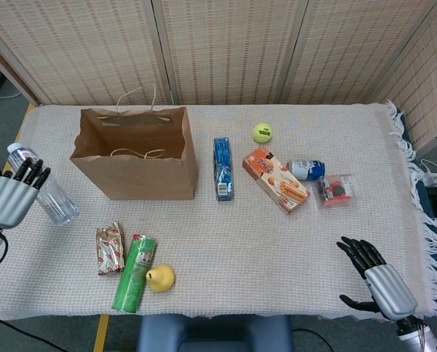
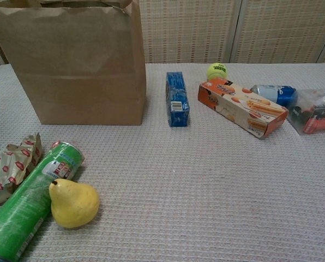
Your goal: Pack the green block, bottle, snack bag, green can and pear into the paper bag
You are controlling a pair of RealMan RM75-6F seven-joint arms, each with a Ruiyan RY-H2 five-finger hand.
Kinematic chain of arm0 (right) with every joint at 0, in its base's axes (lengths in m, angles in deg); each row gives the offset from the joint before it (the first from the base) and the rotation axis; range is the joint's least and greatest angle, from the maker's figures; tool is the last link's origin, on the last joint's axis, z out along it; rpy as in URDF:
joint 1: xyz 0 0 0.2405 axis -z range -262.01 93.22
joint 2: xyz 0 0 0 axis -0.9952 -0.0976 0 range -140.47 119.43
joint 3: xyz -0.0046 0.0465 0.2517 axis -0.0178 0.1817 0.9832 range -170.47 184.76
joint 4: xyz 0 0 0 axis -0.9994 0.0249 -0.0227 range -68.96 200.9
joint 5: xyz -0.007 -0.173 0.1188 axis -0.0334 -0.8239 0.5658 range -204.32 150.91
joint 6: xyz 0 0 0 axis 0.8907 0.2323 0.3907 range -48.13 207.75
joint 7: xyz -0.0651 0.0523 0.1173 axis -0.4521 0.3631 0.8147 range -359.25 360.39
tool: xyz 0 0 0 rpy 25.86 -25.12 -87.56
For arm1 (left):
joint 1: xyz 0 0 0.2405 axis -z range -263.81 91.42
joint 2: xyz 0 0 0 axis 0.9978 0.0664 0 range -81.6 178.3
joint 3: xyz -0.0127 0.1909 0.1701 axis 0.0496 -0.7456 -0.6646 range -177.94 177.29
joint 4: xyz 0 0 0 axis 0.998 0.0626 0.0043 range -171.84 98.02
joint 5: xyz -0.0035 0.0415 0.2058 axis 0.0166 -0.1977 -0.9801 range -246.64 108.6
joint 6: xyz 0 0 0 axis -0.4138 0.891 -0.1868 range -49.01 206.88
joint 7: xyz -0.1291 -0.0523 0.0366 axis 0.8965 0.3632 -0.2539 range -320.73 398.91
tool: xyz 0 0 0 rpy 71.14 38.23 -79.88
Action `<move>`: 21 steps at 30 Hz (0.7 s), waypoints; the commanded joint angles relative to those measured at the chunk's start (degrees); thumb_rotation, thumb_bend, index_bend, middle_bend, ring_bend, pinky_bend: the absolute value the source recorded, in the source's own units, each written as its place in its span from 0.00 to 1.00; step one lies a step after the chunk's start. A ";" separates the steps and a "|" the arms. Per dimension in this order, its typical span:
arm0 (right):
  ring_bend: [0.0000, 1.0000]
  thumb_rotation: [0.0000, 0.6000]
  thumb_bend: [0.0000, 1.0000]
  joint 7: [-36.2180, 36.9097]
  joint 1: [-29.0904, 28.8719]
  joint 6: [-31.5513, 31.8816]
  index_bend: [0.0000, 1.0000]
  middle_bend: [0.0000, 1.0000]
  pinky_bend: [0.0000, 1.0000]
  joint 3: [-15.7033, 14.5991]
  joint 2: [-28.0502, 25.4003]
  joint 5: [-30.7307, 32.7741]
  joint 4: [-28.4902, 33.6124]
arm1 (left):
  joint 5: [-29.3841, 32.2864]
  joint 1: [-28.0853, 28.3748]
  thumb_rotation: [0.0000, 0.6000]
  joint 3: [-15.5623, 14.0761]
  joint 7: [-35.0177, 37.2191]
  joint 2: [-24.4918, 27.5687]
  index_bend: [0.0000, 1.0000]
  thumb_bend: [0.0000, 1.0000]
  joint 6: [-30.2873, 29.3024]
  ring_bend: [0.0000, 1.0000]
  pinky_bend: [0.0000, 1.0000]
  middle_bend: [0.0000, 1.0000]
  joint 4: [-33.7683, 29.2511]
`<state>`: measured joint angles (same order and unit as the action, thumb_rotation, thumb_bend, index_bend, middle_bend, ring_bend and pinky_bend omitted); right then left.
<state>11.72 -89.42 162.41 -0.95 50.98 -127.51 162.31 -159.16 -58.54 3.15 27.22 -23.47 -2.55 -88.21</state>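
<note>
My left hand (image 1: 13, 194) grips a clear plastic bottle (image 1: 51, 196) and holds it tilted above the table's left edge, left of the open paper bag (image 1: 134, 158) (image 2: 75, 65). A snack bag (image 1: 110, 248) (image 2: 11, 166), a green can (image 1: 133, 273) (image 2: 29, 204) and a yellow pear (image 1: 160, 277) (image 2: 72, 203) lie together near the front left. No green block shows in either view. My right hand (image 1: 372, 282) hovers open at the front right, holding nothing. The chest view shows neither hand.
A blue pack (image 1: 222, 168) (image 2: 176, 98), a tennis ball (image 1: 262, 132), an orange box (image 1: 274, 179) (image 2: 241, 106), a blue-white can (image 1: 306, 169) and a clear bag of small parts (image 1: 334, 190) lie right of the paper bag. Wicker screens stand behind the table.
</note>
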 commanded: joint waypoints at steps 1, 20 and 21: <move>0.00 1.00 0.06 0.04 -0.01 -0.02 0.00 0.00 0.00 0.00 -0.01 0.01 0.06 | 14.06 -3.13 1.00 10.75 5.13 -1.20 0.66 0.64 -1.87 0.64 0.75 0.68 -8.28; 0.00 1.00 0.06 0.34 -0.11 -0.14 0.00 0.00 0.00 -0.13 -0.16 -0.20 0.13 | 45.27 3.97 1.00 35.89 8.70 0.50 0.67 0.64 1.55 0.63 0.74 0.68 -53.34; 0.00 1.00 0.06 0.37 -0.13 -0.18 0.00 0.00 0.00 -0.13 -0.18 -0.18 0.13 | 45.48 4.91 1.00 36.22 8.21 0.01 0.67 0.64 1.39 0.63 0.74 0.68 -53.96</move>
<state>12.10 -89.55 162.23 -1.08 50.80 -127.69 162.44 -114.63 -55.88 38.10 36.68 -22.24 -0.72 -140.45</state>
